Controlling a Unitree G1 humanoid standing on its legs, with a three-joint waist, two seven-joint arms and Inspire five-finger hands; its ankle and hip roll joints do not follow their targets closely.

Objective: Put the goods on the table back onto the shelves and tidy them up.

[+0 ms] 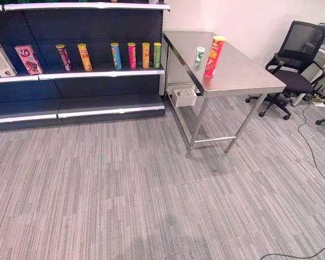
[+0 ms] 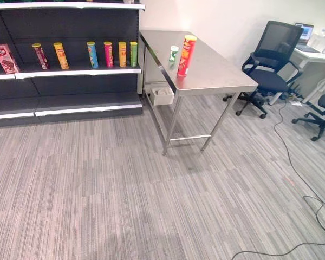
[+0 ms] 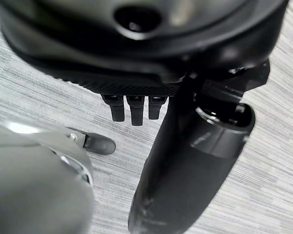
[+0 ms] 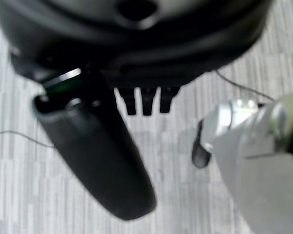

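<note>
A tall red tube can (image 1: 214, 56) with a yellow lid stands upright on the steel table (image 1: 244, 73), near its left edge. A small green-and-white can (image 1: 199, 54) stands just behind it to the left. The dark shelf unit (image 1: 97, 71) to the left of the table holds several upright tube cans (image 1: 131, 55) in a row and two snack boxes (image 1: 28, 59). My left hand (image 3: 185, 165) hangs over the carpet with straight fingers (image 3: 136, 109) and holds nothing. My right hand (image 4: 102, 156) hangs the same way, empty, far from the table.
A white box (image 1: 184, 96) sits under the table by the shelf. A black office chair (image 1: 295, 65) stands right of the table, beside a desk with a laptop (image 2: 305, 31). The lowest shelf board (image 1: 108, 105) is bare. Wide grey carpet (image 1: 124, 189) lies in front.
</note>
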